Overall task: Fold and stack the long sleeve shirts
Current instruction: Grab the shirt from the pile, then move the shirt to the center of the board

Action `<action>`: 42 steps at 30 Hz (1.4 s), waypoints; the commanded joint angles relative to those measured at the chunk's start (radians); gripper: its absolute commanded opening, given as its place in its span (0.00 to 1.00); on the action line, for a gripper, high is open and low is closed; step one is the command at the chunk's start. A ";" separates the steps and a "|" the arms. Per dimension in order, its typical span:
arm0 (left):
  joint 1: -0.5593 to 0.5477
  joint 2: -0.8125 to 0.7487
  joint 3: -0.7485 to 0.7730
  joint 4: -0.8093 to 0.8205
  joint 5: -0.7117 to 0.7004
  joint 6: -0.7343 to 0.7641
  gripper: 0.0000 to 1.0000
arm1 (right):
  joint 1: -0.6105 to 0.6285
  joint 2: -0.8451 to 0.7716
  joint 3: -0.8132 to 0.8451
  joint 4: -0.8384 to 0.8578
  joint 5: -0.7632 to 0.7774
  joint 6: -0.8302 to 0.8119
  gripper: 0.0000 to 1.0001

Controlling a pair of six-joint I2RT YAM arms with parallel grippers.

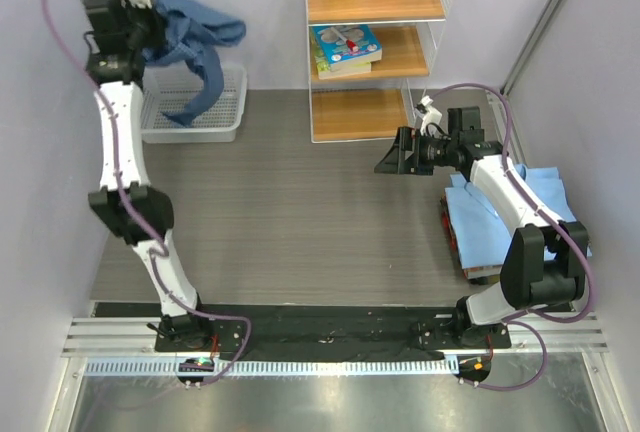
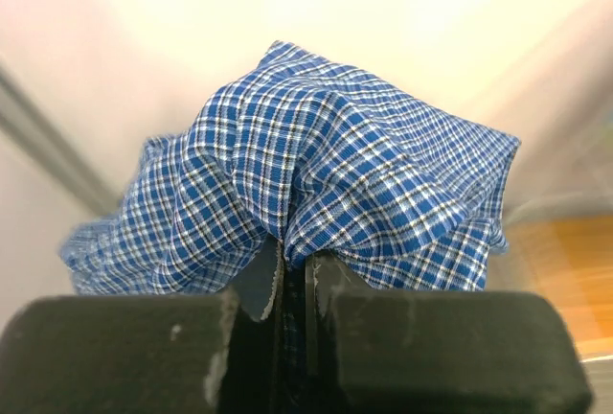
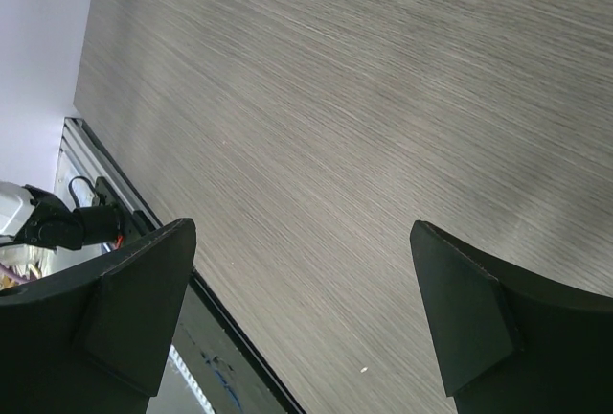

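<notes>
Pickup step — left fingers point(image 2: 402, 347) clamped on dark blue checked cloth shirt point(image 2: 326, 165), above white mesh basket point(image 1: 228, 124) at table point(image 1: 300, 212) far-left corner; right fingers point(image 3: 134, 309) open, empty. Next — probably spread it flat mid-table.

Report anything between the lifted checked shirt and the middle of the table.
Nothing visible. The left gripper holds the checked shirt over the basket; the table's middle is bare, the open right gripper hovering at its right.
</notes>
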 commanded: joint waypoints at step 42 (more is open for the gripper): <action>-0.200 -0.629 -1.471 -0.165 0.067 0.288 0.55 | 0.502 0.485 0.311 -0.121 0.508 -0.382 0.67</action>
